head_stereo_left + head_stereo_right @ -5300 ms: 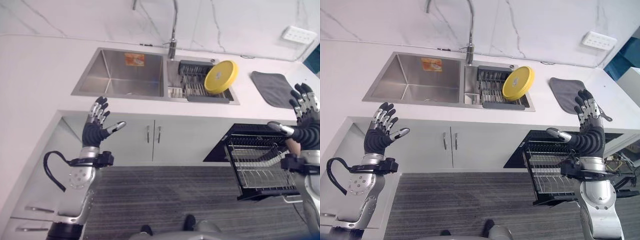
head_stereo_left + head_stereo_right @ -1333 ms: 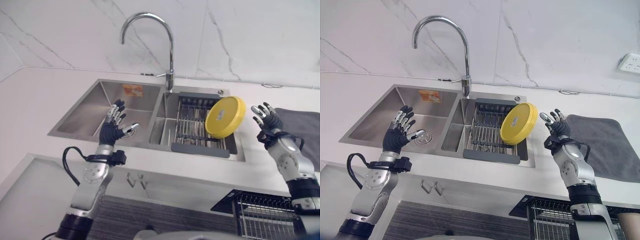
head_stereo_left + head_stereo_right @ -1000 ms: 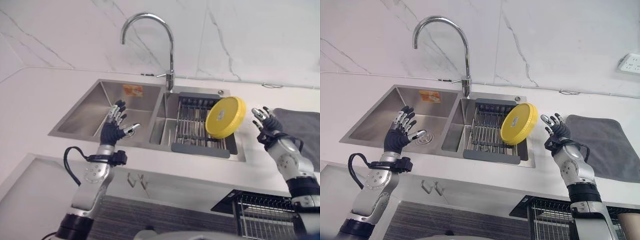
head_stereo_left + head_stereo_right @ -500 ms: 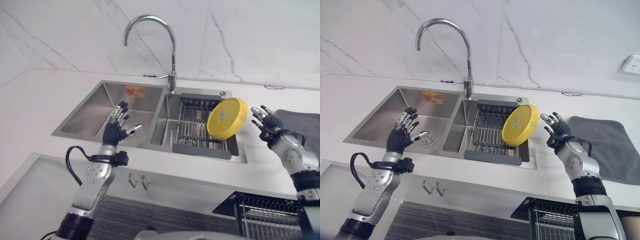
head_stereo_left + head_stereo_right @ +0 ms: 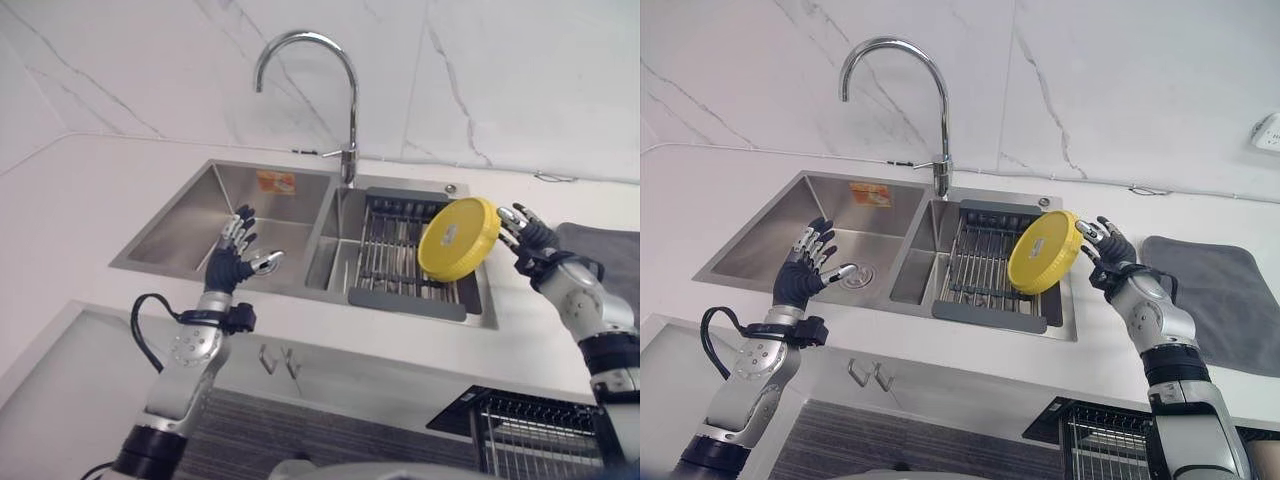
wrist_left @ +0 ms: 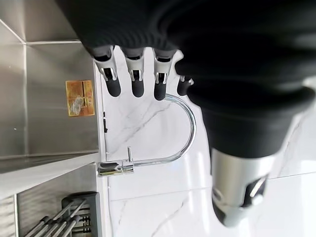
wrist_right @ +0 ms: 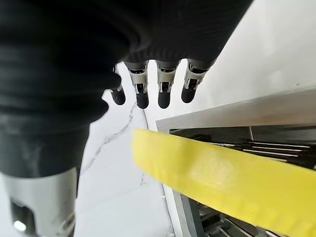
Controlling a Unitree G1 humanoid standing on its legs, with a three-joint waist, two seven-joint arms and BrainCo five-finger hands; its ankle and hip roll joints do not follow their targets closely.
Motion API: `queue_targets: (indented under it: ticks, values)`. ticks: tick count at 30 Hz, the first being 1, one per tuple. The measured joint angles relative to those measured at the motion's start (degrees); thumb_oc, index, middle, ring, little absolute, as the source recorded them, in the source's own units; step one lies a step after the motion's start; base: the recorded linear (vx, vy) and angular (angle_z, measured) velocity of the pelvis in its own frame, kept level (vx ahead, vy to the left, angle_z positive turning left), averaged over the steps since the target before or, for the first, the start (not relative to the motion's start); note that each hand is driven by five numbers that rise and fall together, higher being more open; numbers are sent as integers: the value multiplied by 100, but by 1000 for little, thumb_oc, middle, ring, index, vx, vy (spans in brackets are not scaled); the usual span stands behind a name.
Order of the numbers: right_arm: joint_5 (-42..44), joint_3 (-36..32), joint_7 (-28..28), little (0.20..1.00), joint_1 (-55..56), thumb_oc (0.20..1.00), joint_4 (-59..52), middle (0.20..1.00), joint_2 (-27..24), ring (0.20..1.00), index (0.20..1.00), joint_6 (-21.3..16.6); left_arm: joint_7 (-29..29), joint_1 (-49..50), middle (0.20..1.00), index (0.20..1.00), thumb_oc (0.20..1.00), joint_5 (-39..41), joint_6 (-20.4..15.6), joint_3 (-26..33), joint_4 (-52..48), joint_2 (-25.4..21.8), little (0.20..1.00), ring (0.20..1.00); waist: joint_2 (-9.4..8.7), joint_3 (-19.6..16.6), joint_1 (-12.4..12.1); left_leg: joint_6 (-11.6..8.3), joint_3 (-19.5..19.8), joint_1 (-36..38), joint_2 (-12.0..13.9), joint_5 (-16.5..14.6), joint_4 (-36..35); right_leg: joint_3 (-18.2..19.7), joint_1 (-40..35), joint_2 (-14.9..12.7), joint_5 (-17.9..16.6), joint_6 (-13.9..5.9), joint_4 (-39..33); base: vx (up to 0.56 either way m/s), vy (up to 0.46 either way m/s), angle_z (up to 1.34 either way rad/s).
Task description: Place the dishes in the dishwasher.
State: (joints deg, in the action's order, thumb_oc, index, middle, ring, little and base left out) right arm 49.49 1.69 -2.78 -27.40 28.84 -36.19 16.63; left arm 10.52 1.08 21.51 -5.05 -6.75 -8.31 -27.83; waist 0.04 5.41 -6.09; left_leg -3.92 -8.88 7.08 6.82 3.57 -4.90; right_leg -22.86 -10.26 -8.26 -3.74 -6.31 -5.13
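Note:
A round yellow plate (image 5: 458,238) stands tilted on edge at the right end of a dark dish rack (image 5: 392,250) in the sink's right basin. My right hand (image 5: 530,240) is open, fingers straight, right beside the plate's right rim. In the right wrist view the plate's rim (image 7: 222,173) lies just past the fingertips (image 7: 142,98); I cannot tell whether they touch. My left hand (image 5: 232,262) is open and holds nothing, raised over the front of the left basin (image 5: 180,215).
A tall curved faucet (image 5: 348,110) rises behind the sink between the two basins. A grey mat (image 5: 1230,300) lies on the counter to the right. Below the counter at the lower right, a pulled-out dishwasher rack (image 5: 525,432) shows.
My right hand has moved left, from a good way off to right against the plate's rim. The camera has shifted a lot. The left hand has moved forward a little.

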Motion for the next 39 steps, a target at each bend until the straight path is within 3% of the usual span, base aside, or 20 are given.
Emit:
queue_targets:
  ticks: [39]
  values:
    - [803,22,70,1000,-162,1000,449,1000,18,1000,1000,161,0,-135,1000,1000,1000,15,31,-9,1,-23,1000,1000,4,3,-100,-5,56,12,-9,8,0,-60,-55,7,15,-3,0,0,0,0]
